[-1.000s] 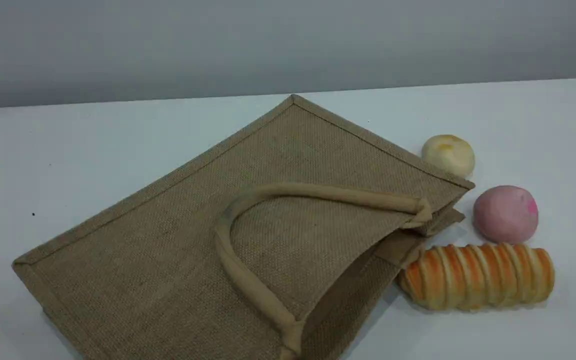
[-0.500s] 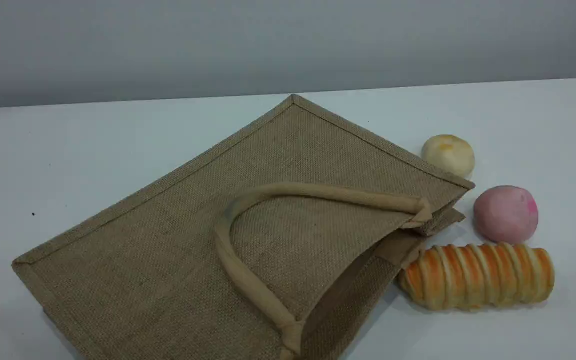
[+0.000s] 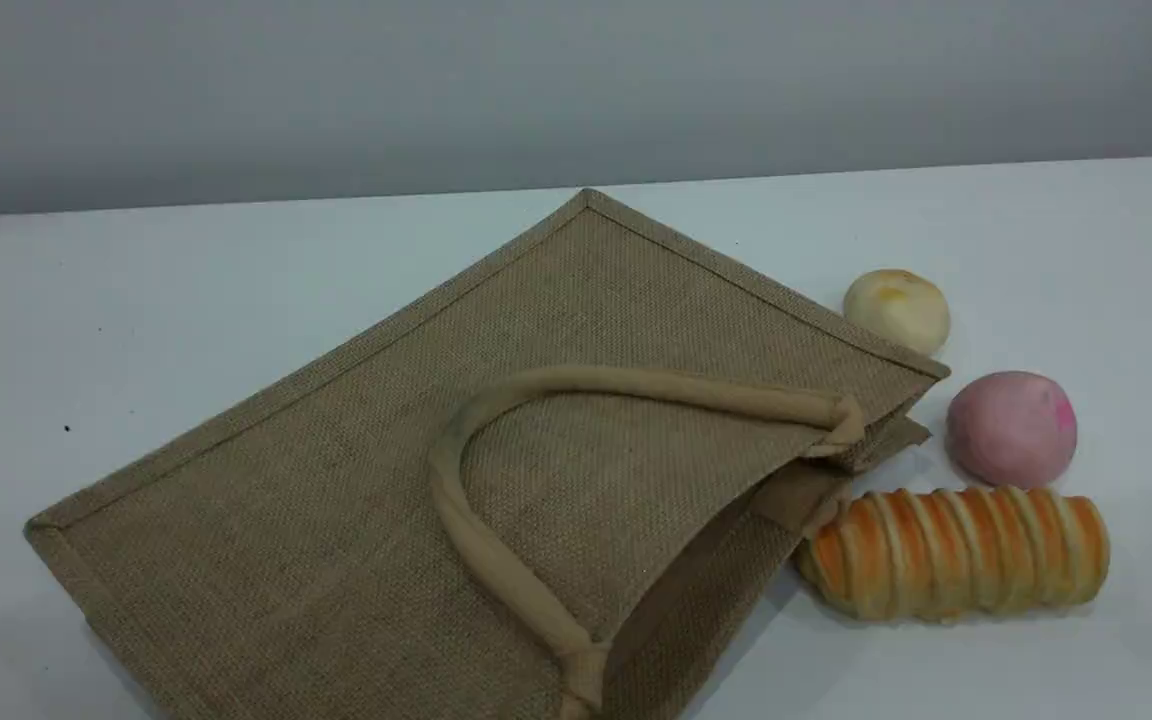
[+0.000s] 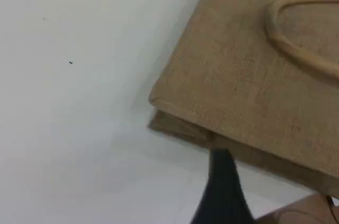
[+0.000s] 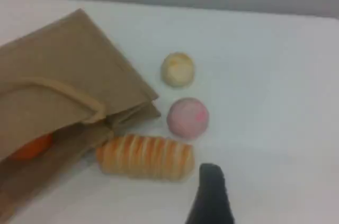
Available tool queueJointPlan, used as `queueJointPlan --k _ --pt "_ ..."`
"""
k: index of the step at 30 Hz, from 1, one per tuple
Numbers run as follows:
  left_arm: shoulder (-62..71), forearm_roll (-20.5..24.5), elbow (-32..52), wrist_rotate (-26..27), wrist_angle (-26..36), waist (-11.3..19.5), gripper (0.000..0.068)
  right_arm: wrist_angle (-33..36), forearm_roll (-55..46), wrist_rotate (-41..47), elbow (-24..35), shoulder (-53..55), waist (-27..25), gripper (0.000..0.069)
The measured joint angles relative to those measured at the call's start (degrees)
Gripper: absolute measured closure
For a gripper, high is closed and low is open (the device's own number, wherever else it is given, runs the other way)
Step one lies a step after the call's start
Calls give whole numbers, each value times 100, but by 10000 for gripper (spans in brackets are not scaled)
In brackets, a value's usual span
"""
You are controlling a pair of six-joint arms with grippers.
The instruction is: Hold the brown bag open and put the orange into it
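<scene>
Tan-brown woven jute bag (image 3: 316, 500) lies flat, mouth at near right.
Only a sliver of bright orange fruit (image 5: 33, 147) shows inside its mouth; left gripper (image 4: 225, 192) and right gripper (image 5: 211, 195), mostly cut off, stand wide and empty.

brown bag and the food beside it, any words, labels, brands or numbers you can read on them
None: no text can be read in any view.
brown bag: plain woven cloth, no print or tag showing.
bread loaf, pink ball, pale bun: no stickers or lettering.
orange: only a blurred sliver in the bag's mouth, too little to tell.
</scene>
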Motion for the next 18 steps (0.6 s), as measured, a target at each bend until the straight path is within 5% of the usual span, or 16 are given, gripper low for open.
queueJointPlan --k 8,18 --pt "0 0 0 0 0 22 218 11 0 0 7 8 -119 218" --pt "0 0 0 0 5 1207 218 6 -9 0 7 8 -119 218"
